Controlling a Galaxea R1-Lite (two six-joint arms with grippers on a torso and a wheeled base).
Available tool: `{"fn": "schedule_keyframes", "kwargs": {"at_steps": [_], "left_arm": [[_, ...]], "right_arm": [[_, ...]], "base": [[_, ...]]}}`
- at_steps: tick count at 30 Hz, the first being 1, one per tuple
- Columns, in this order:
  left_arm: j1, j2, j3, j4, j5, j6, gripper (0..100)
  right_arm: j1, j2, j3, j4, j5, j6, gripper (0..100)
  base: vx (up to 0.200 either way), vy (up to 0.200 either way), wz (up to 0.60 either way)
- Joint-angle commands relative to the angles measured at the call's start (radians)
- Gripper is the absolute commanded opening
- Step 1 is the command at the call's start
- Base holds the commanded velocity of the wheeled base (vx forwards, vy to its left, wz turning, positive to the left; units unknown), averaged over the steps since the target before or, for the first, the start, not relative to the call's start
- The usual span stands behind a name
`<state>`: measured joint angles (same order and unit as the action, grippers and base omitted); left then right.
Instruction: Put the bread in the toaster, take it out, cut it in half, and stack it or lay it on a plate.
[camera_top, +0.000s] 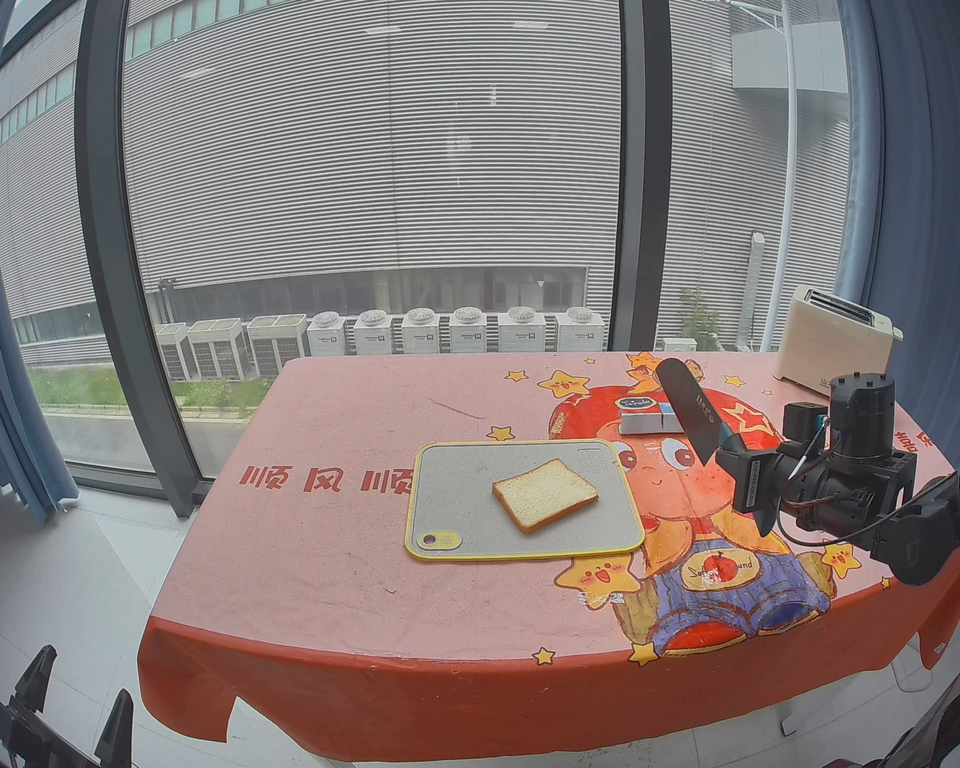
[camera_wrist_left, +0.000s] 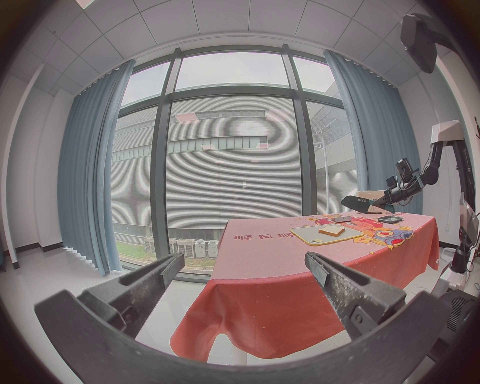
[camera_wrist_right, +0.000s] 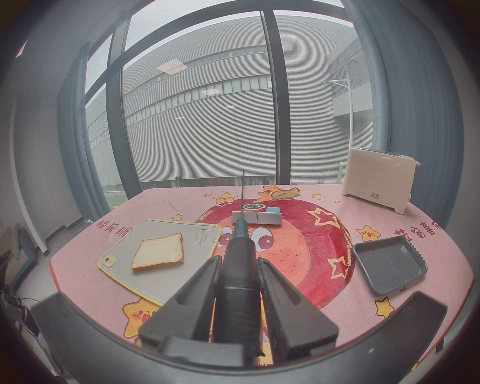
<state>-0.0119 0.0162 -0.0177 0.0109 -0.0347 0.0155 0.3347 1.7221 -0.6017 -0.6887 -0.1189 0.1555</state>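
The bread (camera_top: 545, 494), one whole slice, lies flat on the grey board (camera_top: 465, 510) at the centre of the head view, on the board's right half. The board sits on the red-clothed table (camera_top: 330, 590). The toaster (camera_top: 835, 340) stands at the upper right of the frame, on the table's far right corner. It is well apart from the bread and its slots face up.

The right gripper (camera_top: 748, 468) is at the right of the frame, to the right of the board and above the table. Its jaws are closed on the black handle of a knife (camera_top: 690, 408). The dark blade slants up and to the left, clear of the table. In the right wrist view the handle sits clamped between the two fingers (camera_wrist_right: 285, 305) and the blade shows edge-on. It points toward a small grey and blue holder (camera_top: 650, 420), which lies on the table just beyond the board's far right corner. A dark plate (camera_wrist_right: 390, 264) rests on the table between the toaster and the near edge.

The left gripper (camera_wrist_left: 245, 280) is low and off the table's left side. In the head view its fingertips show at the lower left corner of the frame. Its jaws stand wide apart.
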Motion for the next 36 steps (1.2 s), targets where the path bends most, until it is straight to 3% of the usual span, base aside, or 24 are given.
{"fn": "schedule_keyframes", "kwargs": {"at_steps": [1, 16, 22, 27, 36], "left_arm": [[0.0, -0.005, 0.015, 0.0, 0.001, 0.0, 100], [0.0, -0.005, 0.015, 0.0, 0.001, 0.0, 100], [0.0, -0.005, 0.015, 0.0, -0.001, 0.0, 100], [0.0, -0.005, 0.015, 0.0, 0.001, 0.0, 100], [0.0, -0.005, 0.015, 0.0, -0.001, 0.001, 100]], "right_arm": [[0.015, -0.016, -0.004, 0.003, 0.004, -0.011, 0], [0.139, -0.036, -0.056, 0.011, 0.062, -0.03, 0], [0.164, -0.038, -0.087, 0.04, 0.177, -0.062, 0], [0.188, -0.039, -0.03, 0.064, 0.223, -0.071, 0], [0.233, 0.001, -0.04, 0.067, 0.228, -0.108, 0]], "base": [[0.0, 0.0, 0.0], [0.0, 0.0, 0.0], [0.0, 0.0, 0.0], [0.0, 0.0, 0.0], [0.0, 0.0, 0.0]]}}
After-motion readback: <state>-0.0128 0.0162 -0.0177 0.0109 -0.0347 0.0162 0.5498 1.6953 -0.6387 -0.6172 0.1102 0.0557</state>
